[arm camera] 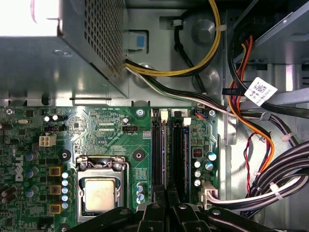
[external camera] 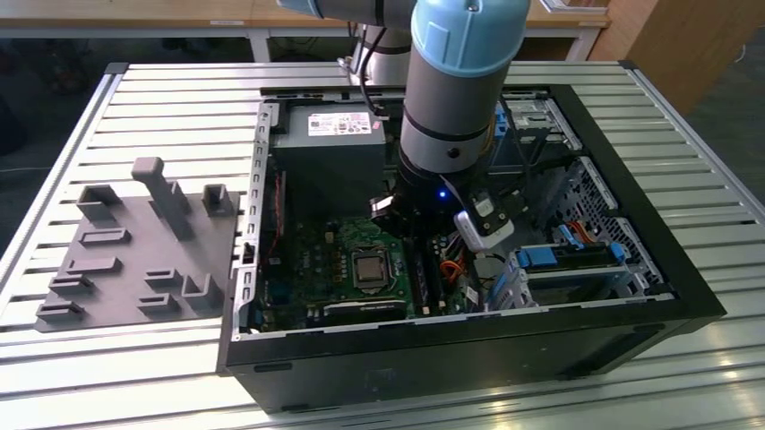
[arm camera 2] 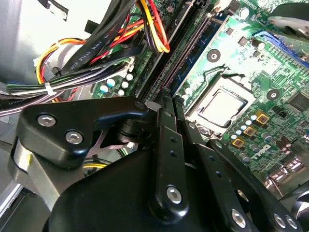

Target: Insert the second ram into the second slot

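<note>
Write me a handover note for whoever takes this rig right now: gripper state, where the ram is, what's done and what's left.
Gripper: inside the open computer case, fingertips drawn together directly over the memory slots beside the processor socket; nothing visibly pinched between them.
The second ram: a dark-blue strip standing in the slot line under the fingertips, with another strip in a neighbouring slot.
Done: the ram appears to be in its slot.
Left: I cannot tell whether it is fully seated or latched.
</note>
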`<state>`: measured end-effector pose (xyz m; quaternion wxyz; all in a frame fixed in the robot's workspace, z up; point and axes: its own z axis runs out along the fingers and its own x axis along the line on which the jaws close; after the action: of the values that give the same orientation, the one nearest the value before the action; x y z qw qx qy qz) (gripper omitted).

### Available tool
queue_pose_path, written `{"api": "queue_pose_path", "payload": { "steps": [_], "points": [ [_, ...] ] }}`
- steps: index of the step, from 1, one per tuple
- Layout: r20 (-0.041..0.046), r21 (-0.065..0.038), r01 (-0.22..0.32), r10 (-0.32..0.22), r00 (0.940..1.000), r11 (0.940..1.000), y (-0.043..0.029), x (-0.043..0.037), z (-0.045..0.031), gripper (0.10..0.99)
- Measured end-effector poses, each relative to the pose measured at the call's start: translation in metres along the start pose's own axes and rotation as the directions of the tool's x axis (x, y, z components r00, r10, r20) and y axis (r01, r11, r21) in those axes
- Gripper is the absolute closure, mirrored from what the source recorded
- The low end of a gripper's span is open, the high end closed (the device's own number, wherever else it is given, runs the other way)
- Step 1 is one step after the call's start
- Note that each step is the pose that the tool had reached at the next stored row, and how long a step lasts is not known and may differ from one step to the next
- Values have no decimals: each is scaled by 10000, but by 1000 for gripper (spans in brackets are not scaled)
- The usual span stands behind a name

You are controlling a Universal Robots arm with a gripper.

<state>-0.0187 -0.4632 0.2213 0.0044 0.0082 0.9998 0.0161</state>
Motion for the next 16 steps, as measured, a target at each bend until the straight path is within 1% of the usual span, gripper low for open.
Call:
{"api": "queue_pose_path", "payload": {
  "steps": [16],
  "points": [
    [0,2,-38,38,10000,10000,-2,-1,50,953]
  ]
}}
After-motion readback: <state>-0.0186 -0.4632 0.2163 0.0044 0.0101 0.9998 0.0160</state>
